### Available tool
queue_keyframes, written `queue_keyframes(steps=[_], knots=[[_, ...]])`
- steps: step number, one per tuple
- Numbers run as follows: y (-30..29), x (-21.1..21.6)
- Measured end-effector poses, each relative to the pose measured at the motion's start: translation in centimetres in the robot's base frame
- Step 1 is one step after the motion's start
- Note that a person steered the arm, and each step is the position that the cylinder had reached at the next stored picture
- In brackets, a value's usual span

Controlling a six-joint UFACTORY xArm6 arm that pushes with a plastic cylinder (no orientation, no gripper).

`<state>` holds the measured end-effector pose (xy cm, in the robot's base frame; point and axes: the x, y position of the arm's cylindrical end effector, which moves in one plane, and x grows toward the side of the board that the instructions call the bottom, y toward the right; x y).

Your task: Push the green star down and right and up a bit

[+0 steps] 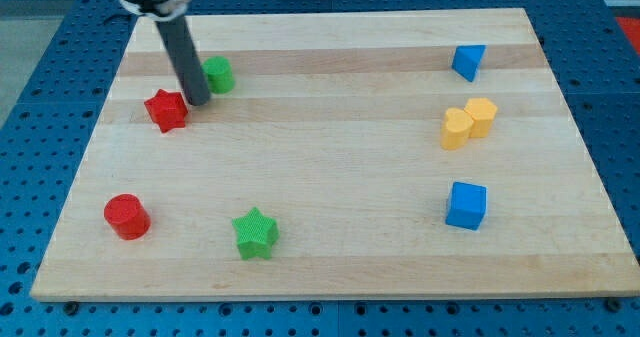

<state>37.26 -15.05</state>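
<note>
The green star (255,233) lies near the view's bottom, left of centre, on the wooden board (330,157). My tip (198,102) is far from it, at the view's upper left, between the red star (166,110) on its left and the green cylinder (217,74) just up and right of it. The tip stands close to both; contact cannot be told.
A red cylinder (127,216) sits at the lower left, left of the green star. At the right are a blue triangular block (467,61), a yellow heart (457,129) touching a yellow hexagon (481,116), and a blue cube (466,205).
</note>
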Motion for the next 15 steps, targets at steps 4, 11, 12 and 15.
queue_keyframes(steps=[4, 11, 12, 15], knots=[[2.2, 23.5], [15.5, 24.6], [15.9, 24.4], [14.9, 24.4]])
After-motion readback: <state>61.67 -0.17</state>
